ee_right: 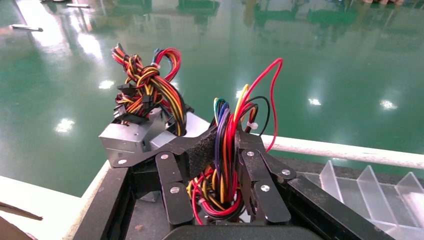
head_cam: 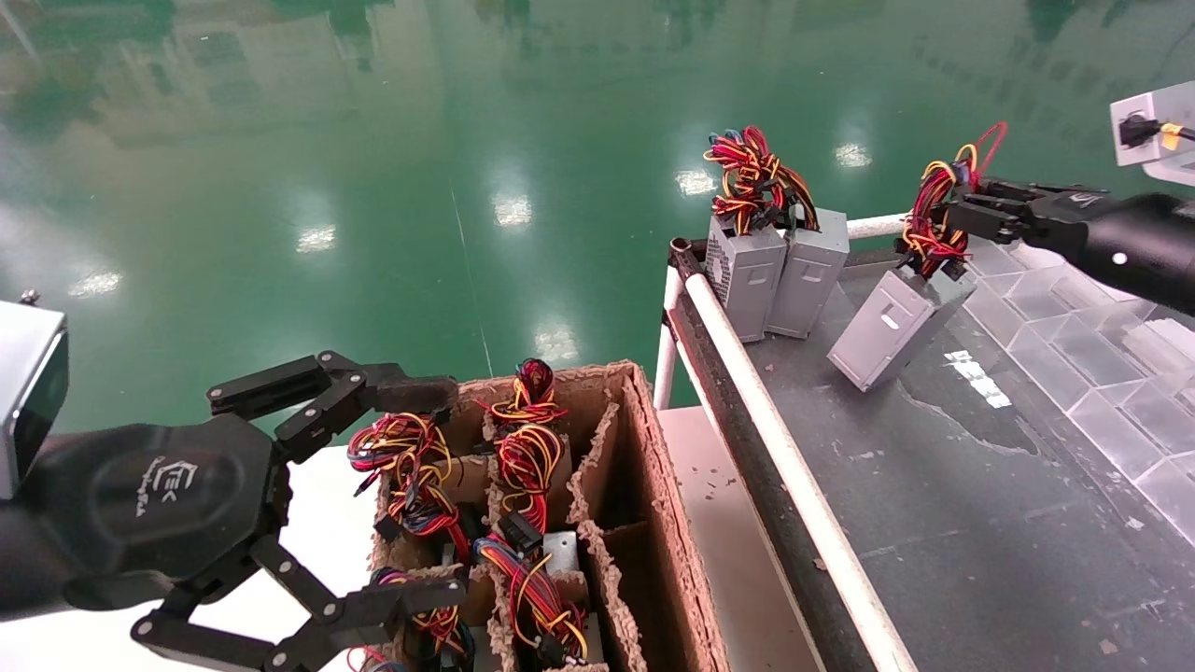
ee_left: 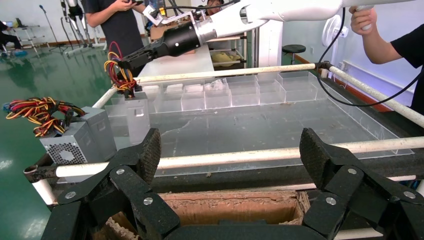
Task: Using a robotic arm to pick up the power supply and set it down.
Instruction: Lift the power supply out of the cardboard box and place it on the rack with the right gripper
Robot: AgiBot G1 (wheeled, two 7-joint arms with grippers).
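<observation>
I work on a factory or workshop floor: glossy green painted floor reflecting ceiling lights, a dark worktable railed with white pipe, clear plastic dividers along it, a cardboard crate of wired units below, and people standing among tripods and stools behind.

The power supply is a plain grey box with a bunch of red, yellow, black and blue wires. The right pincer is black. The left pincer is black too, with a white logo. Two more grey boxes have the same bright wires. The bench is dark grey with white rails. The cardboard box is brown. The floor is shiny green.
</observation>
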